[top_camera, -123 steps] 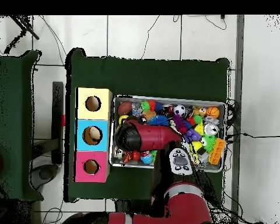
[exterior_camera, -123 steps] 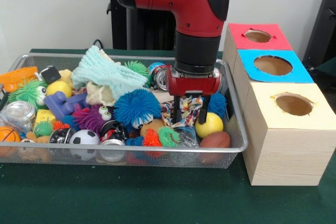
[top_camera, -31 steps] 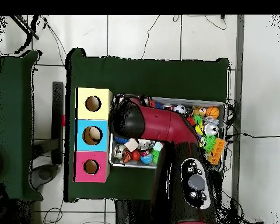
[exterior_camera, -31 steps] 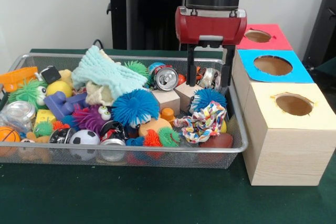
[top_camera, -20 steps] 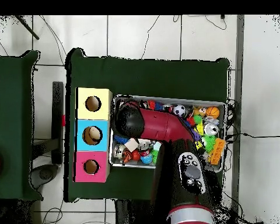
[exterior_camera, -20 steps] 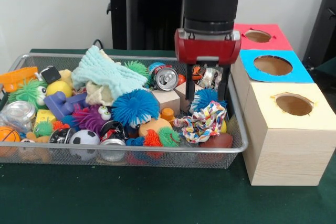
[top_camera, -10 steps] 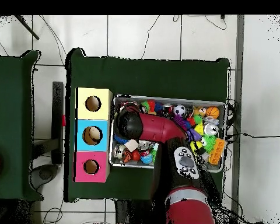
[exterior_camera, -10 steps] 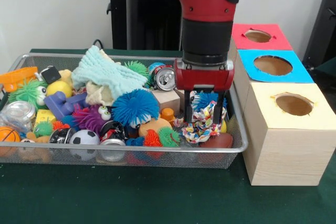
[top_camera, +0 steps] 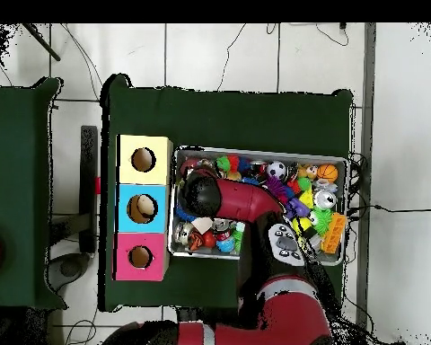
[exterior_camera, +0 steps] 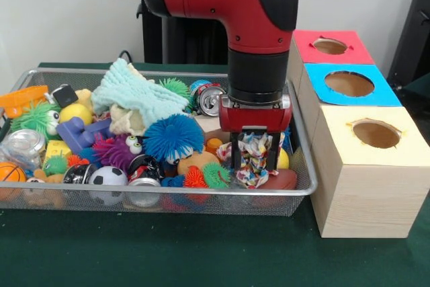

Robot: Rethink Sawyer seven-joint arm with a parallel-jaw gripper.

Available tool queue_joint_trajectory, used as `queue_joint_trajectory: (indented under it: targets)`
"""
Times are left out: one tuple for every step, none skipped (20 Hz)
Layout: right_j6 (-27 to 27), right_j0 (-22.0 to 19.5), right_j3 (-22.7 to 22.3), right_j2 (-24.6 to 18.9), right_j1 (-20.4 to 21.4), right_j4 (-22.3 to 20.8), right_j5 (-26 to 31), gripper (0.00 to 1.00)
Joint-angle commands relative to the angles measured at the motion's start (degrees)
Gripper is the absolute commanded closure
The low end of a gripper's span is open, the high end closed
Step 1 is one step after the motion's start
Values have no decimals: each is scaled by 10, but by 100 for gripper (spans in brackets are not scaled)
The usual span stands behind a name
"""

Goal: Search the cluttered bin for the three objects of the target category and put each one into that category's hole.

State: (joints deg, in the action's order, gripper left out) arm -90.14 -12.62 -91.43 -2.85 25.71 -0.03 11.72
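The wire mesh bin [exterior_camera: 306, 189] was packed edge to edge, with no bare floor showing between the toys. The claw [exterior_camera: 254, 160] stood low at the bin's end nearest the boxes, its fingers pressed against a multicoloured fabric scrunchie [exterior_camera: 255, 156]. Close obstacles hemmed it: a yellow ball [exterior_camera: 283, 159] and brown toy football [exterior_camera: 282, 179] toward the boxes, a blue spiky ball [exterior_camera: 173, 136] and an orange-and-green spiky toy [exterior_camera: 205, 176] on the other side, a crushed can [exterior_camera: 211, 98] behind. A heaped mint cloth [exterior_camera: 138, 92] rose highest. Above the yellow box [exterior_camera: 373, 166], blue box [exterior_camera: 349, 85] and red box [exterior_camera: 329, 46] the air was open. The green bench [exterior_camera: 168, 247] before the bin lay unobstructed.
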Motion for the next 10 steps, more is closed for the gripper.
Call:
queue_joint_trajectory:
  targets:
    - [-67, -19, 32, -56, -29, -9, -35, 0]
    - [-63, -21, 38, -58, -33, -11, -33, 0]
    - [-59, -24, 43, -60, -35, -12, -34, 0]
    - [-55, -27, 48, -64, -39, -14, -35, 0]
    - [-51, -32, 52, -68, -41, -16, -34, 0]
    - [-47, -36, 56, -73, -43, -18, -34, 0]
    - [-44, -38, 59, -75, -42, -19, -29, 0]
    - [-40, -40, 62, -76, -41, -20, -25, 0]
    - [-38, -41, 63, -78, -37, -21, -21, 0]
    - [-36, -43, 64, -79, -33, -22, -17, 0]
